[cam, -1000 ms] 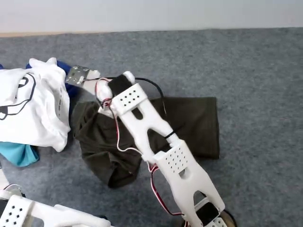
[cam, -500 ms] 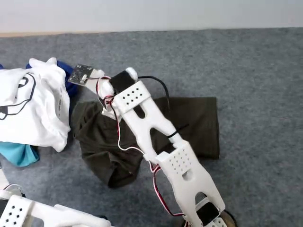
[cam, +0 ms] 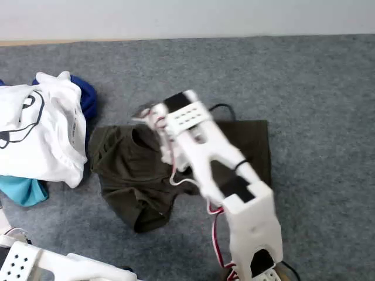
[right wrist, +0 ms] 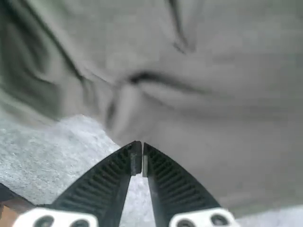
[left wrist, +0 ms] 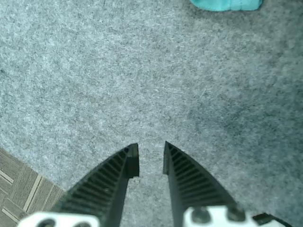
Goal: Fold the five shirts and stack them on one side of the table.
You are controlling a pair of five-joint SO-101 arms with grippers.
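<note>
Olive shirt lies beneath the right tool, tips together and empty; left tool slightly parted.

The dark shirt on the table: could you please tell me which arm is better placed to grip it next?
Right, probably. The right gripper hangs over the dark shirt, jaws shut, while the left gripper is over bare table near a teal garment.

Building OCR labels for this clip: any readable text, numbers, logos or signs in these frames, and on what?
No readable text, number or sign anywhere.
White cotton shirt: black outline drawing only, no letters to make out.
Dark olive shirt, blue shirt, teal shirt, grey felt table cover: no print visible.
</note>
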